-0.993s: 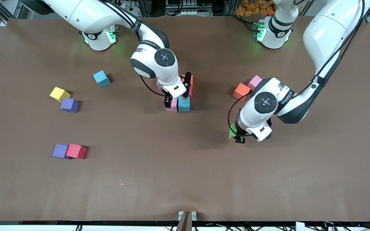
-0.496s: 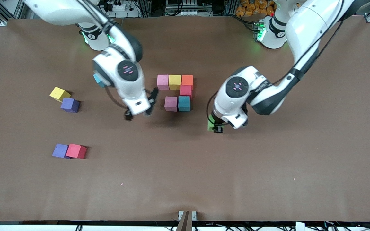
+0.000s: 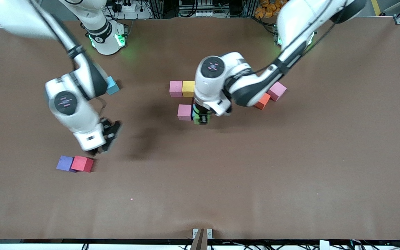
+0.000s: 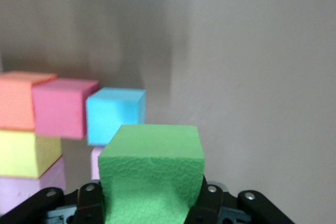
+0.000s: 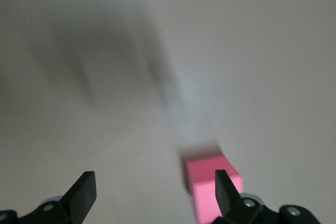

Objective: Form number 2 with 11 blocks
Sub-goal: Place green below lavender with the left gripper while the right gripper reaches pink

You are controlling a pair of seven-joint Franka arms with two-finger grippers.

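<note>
In the front view I am seeing the left gripper (image 3: 200, 116) clenching a green foam cube (image 3: 198, 117) over the partly built number 2 (image 3: 185, 99) in the middle of the brown worktop (image 3: 290, 166). The figure's pink foam cube (image 3: 176, 88) and yellow foam cube (image 3: 188, 88) are sitting edge to edge, and a second pink cube (image 3: 184, 112) is lying nearer the camera; the arm is hiding the rest. The right gripper (image 3: 105, 139) is hanging spread apart above a red foam cube (image 3: 82, 164), which is touching a purple foam cube (image 3: 65, 163). A light blue cube (image 3: 112, 86) is peeking out beside the right arm, and an orange cube (image 3: 263, 101) and another pink cube (image 3: 276, 91) are lying toward the left arm's end.

In the left wrist view the green foam cube (image 4: 152, 169) is sitting gripped between the fingers (image 4: 210, 203), with orange (image 4: 18, 100), pink (image 4: 62, 107), blue (image 4: 114, 115) and yellow (image 4: 23, 153) cubes of the figure below it.

In the right wrist view the fingers (image 5: 81, 191) are standing wide apart, with the red cube (image 5: 207, 184) on the worktop below one of them
</note>
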